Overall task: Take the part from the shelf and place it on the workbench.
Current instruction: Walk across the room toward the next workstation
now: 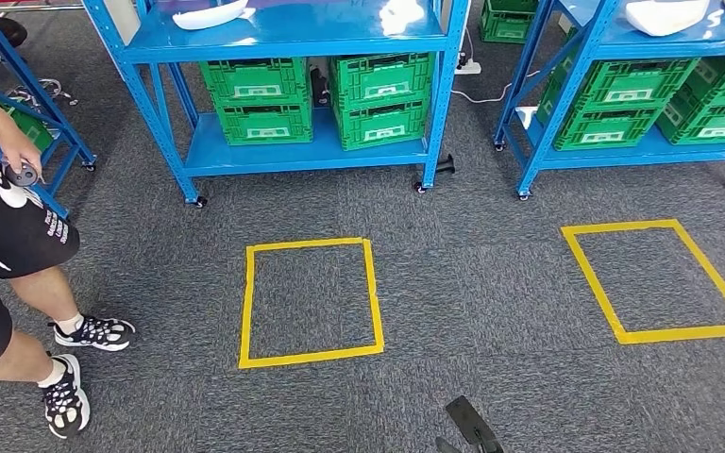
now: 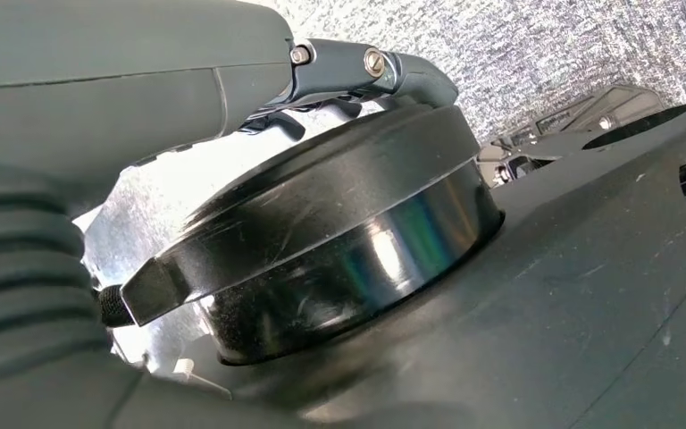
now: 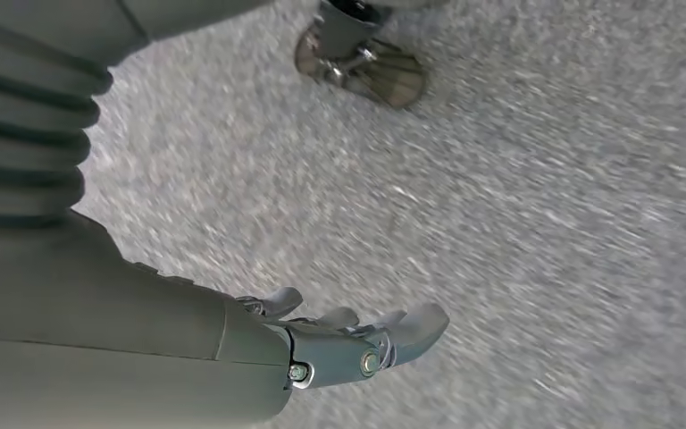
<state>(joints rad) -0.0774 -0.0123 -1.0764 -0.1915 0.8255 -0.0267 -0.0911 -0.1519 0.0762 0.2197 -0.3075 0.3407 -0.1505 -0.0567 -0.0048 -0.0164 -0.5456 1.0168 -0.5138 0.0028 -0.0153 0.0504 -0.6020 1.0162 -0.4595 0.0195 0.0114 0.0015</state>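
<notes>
A white moulded part (image 1: 210,14) lies on the upper board of the blue shelf (image 1: 297,38) straight ahead. A second white part (image 1: 665,14) lies on the blue shelf (image 1: 614,42) at the right. Both shelves stand well ahead of me across the carpet. My right hand (image 3: 357,344) hangs over the grey carpet, its fingers loosely apart and nothing in them. My left hand (image 2: 357,71) hangs at my side, its grey thumb stretched out and nothing held; its other fingers are mostly hidden.
Green crates (image 1: 316,99) fill the lower boards of both shelves. Two yellow tape squares (image 1: 310,300) (image 1: 659,279) mark the carpet in front of them. A person (image 1: 9,245) stands at the left, holding a small controller (image 1: 24,174). Another blue shelf frame (image 1: 28,104) stands behind them.
</notes>
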